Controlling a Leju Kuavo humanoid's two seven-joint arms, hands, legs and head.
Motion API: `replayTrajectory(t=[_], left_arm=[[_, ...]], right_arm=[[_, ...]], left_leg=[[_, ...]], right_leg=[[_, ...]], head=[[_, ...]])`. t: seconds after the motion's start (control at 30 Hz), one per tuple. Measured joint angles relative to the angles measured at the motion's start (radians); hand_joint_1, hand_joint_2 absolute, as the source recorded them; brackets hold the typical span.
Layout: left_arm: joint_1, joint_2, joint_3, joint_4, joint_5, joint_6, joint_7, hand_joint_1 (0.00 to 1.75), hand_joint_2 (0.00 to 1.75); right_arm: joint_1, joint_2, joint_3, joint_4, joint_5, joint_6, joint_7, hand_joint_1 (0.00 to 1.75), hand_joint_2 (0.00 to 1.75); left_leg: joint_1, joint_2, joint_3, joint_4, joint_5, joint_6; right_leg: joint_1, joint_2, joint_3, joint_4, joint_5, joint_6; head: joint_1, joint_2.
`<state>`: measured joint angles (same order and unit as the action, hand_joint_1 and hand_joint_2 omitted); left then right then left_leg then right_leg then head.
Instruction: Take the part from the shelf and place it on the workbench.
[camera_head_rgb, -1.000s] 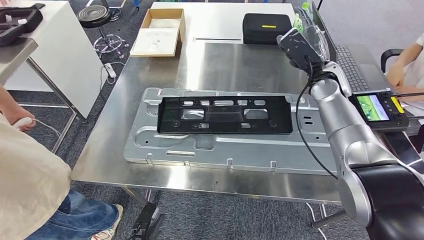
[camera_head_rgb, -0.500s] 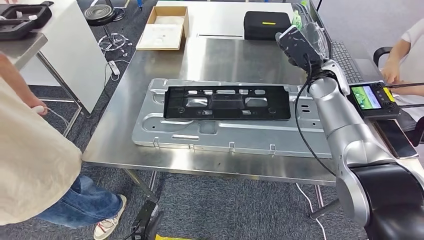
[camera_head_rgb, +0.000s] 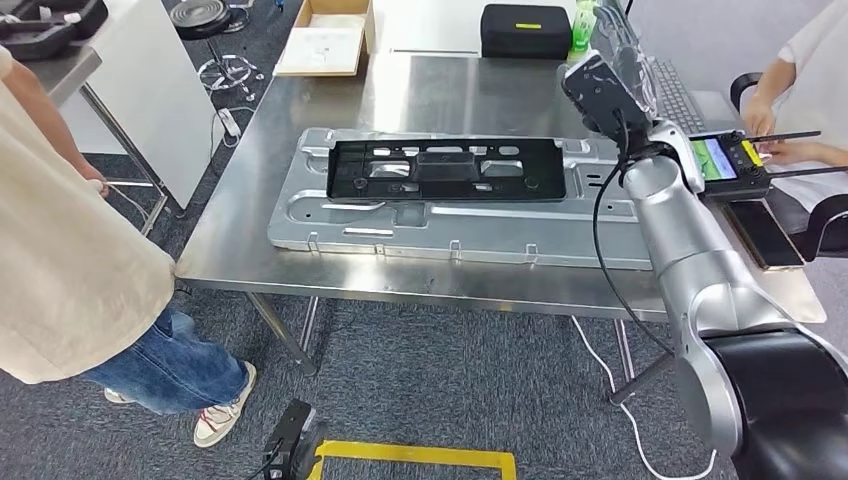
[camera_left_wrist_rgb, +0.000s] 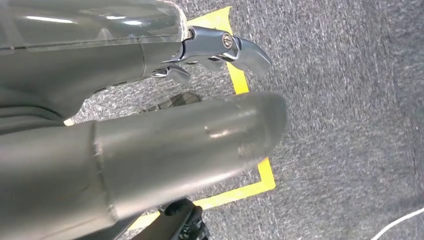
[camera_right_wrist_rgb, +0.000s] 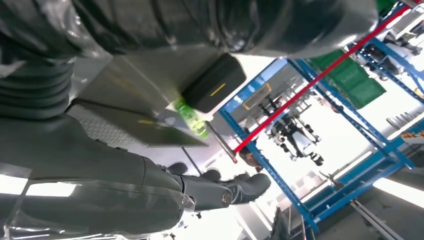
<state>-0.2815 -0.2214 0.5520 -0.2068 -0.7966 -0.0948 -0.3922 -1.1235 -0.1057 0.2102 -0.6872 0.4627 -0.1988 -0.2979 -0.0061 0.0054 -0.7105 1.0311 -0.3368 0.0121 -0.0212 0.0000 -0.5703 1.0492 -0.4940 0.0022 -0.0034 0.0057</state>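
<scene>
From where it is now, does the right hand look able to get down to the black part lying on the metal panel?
Probably yes: the right hand is raised over the workbench just beside the black part, with nothing between them. It appears to hold nothing.

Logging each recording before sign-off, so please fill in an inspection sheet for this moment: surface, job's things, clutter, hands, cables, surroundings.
Surface: steel workbench, shiny, bare along its front edge.
Job's things: black plastic part lies flat on a silver stamped metal panel on the workbench.
Clutter: black case, green bottle, open cardboard box, keyboard, handheld controller with a lit screen.
Hands: right hand raised over the bench's far right, holding nothing; left hand hangs over the carpet, holding nothing.
Cables: black cable along the right arm; white cable on the floor.
Surroundings: person in a beige shirt beside the bench; another person's hand at the controller; yellow floor tape.
</scene>
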Motion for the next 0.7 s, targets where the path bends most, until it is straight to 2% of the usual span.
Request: replayTrajectory(t=[0.03, 0.07, 0.13, 0.17, 0.2, 0.23, 0.27, 0.3, 0.33, 0.37, 0.4, 0.43, 0.5, 0.53, 0.57, 0.63, 0.67, 0.7], left_arm=[[0.001, 0.0, 0.0, 0.0, 0.0, 0.0, 0.0, 0.0, 0.0], [0.002, 0.0, 0.0, 0.0, -0.001, 0.0, 0.0, 0.0, 0.0], [0.003, 0.0, 0.0, 0.0, -0.001, 0.001, 0.0, 0.0, 0.0], [0.004, 0.0, 0.0, 0.0, -0.001, 0.001, 0.0, 0.0, 0.0], [0.005, 0.0, 0.0, 0.0, -0.001, 0.001, 0.0, 0.0, 0.0], [0.005, 0.0, 0.0, 0.0, -0.001, 0.001, 0.0, 0.0, 0.0], [0.005, 0.0, 0.0, 0.0, -0.001, 0.001, 0.0, 0.0, 0.0], [0.004, 0.0, 0.0, 0.0, -0.001, 0.001, 0.0, 0.0, 0.0], [0.003, 0.001, 0.0, 0.0, -0.001, 0.002, -0.001, 0.0, 0.0], [0.002, 0.001, 0.0, 0.0, -0.001, 0.002, -0.001, 0.0, 0.0], [0.001, 0.001, 0.0, 0.0, -0.001, 0.003, -0.002, 0.0, 0.0], [0.0, 0.002, 0.0, 0.0, -0.002, 0.003, -0.003, 0.0, 0.0], [0.001, 0.002, 0.0, 0.0, -0.002, 0.003, -0.003, 0.0, 0.0], [0.0, 0.002, 0.0, 0.0, -0.002, 0.003, -0.003, 0.0, 0.0], [0.0, 0.001, 0.0, 0.0, -0.002, 0.003, -0.003, 0.0, 0.0], [-0.001, 0.001, 0.0, 0.0, -0.002, 0.004, -0.003, 0.0, 0.0], [0.001, 0.001, 0.0, 0.0, -0.002, 0.004, -0.003, 0.0, 0.0], [0.002, 0.001, 0.0, 0.0, -0.002, 0.004, -0.003, 0.0, 0.0]], right_arm=[[0.001, 0.001, 0.0, 0.0, -0.001, 0.0, 0.0, 0.0, 0.0], [0.001, 0.002, 0.0, 0.0, -0.002, 0.0, 0.0, 0.0, 0.0], [0.002, 0.002, 0.0, 0.0, -0.005, -0.001, 0.0, 0.0, 0.0], [0.004, 0.002, 0.0, 0.0, -0.006, -0.001, -0.001, 0.0, 0.0], [0.006, 0.002, 0.0, 0.0, -0.007, -0.001, -0.001, 0.0, 0.0], [0.009, 0.002, -0.001, 0.0, -0.008, -0.002, -0.001, 0.0, 0.0], [0.01, 0.002, -0.001, 0.0, -0.009, -0.002, -0.002, 0.0, 0.0], [0.011, 0.002, -0.002, -0.001, -0.01, -0.003, -0.002, 0.0, 0.0], [0.011, 0.002, -0.004, -0.002, -0.01, -0.004, -0.003, 0.0, 0.0], [0.011, 0.002, -0.005, -0.004, -0.01, -0.005, -0.003, 0.0, 0.0], [0.011, 0.001, -0.007, -0.005, -0.01, -0.005, -0.004, 0.0, 0.0], [0.011, 0.001, -0.007, -0.005, -0.01, -0.006, -0.004, 0.0, 0.0], [0.012, 0.0, -0.009, -0.005, -0.01, -0.006, -0.005, 0.0, 0.0], [0.012, -0.001, -0.01, -0.005, -0.011, -0.006, -0.006, 0.0, 0.0], [0.011, -0.002, -0.012, -0.005, -0.011, -0.006, -0.006, 0.0, 0.0], [0.013, -0.003, -0.017, -0.004, -0.013, -0.007, -0.007, 0.0, 0.0], [0.015, -0.003, -0.019, -0.003, -0.014, -0.008, -0.007, 0.0, 0.0], [0.018, -0.003, -0.02, -0.002, -0.014, -0.009, -0.008, 0.0, 0.0]], left_leg=[[0.002, -0.002, -0.011, 0.023, -0.028, -0.007], [0.005, -0.003, -0.026, 0.065, -0.072, -0.013], [0.01, -0.004, -0.059, 0.194, -0.171, -0.024], [0.011, -0.004, -0.068, 0.254, -0.196, -0.027], [0.012, -0.004, -0.063, 0.289, -0.199, -0.028], [0.013, -0.004, -0.042, 0.291, -0.184, -0.026], [0.012, -0.004, -0.002, 0.257, -0.16, -0.022], [0.01, -0.005, 0.052, 0.194, -0.146, -0.014], [0.007, -0.005, 0.111, 0.115, -0.148, -0.006], [0.004, -0.005, 0.155, 0.052, -0.157, 0.001], [0.001, -0.006, 0.182, 0.008, -0.167, 0.007], [-0.002, -0.006, 0.19, -0.014, -0.171, 0.011], [0.0, -0.003, 0.185, -0.032, -0.147, 0.022], [0.002, 0.0, 0.181, -0.043, -0.131, 0.03], [0.005, 0.002, 0.175, -0.053, -0.114, 0.037], [0.004, 0.005, 0.152, -0.057, -0.089, 0.045], [0.003, 0.005, 0.137, -0.054, -0.08, 0.044], [0.003, 0.005, 0.122, -0.05, -0.073, 0.044]], right_leg=[[-0.002, -0.002, -0.01, -0.003, 0.012, -0.008], [-0.004, -0.004, -0.022, -0.005, 0.025, -0.014], [-0.004, -0.004, -0.052, -0.005, 0.048, -0.019], [-0.003, -0.004, -0.067, -0.004, 0.06, -0.019], [-0.002, -0.004, -0.081, -0.004, 0.071, -0.018], [-0.002, -0.004, -0.095, -0.004, 0.082, -0.017], [-0.001, -0.003, -0.108, -0.003, 0.093, -0.015], [0.0, -0.003, -0.117, -0.003, 0.102, -0.013], [0.001, -0.003, -0.125, -0.003, 0.111, -0.009], [0.002, -0.004, -0.129, -0.005, 0.12, -0.005], [0.001, -0.005, -0.129, -0.009, 0.129, 0.001], [0.0, -0.006, -0.129, -0.014, 0.138, 0.008], [0.0, -0.006, -0.129, -0.025, 0.149, 0.02], [0.001, -0.005, -0.135, -0.016, 0.133, 0.024], [0.003, -0.003, -0.147, 0.012, 0.099, 0.026], [0.002, -0.001, -0.18, 0.126, 0.001, 0.029], [0.001, -0.001, -0.193, 0.188, -0.03, 0.031], [0.0, -0.001, -0.196, 0.229, -0.04, 0.034]], head=[[0.0, 0.0], [-0.001, 0.0], [-0.002, 0.0], [-0.002, 0.0], [-0.002, 0.0], [-0.002, 0.0], [-0.002, 0.0], [-0.002, 0.0], [-0.003, 0.0], [-0.003, 0.0], [-0.003, 0.0], [-0.002, 0.0], [-0.002, 0.0], [-0.002, 0.0], [-0.002, 0.0], [-0.002, 0.0], [-0.002, 0.0], [-0.002, 0.0]])
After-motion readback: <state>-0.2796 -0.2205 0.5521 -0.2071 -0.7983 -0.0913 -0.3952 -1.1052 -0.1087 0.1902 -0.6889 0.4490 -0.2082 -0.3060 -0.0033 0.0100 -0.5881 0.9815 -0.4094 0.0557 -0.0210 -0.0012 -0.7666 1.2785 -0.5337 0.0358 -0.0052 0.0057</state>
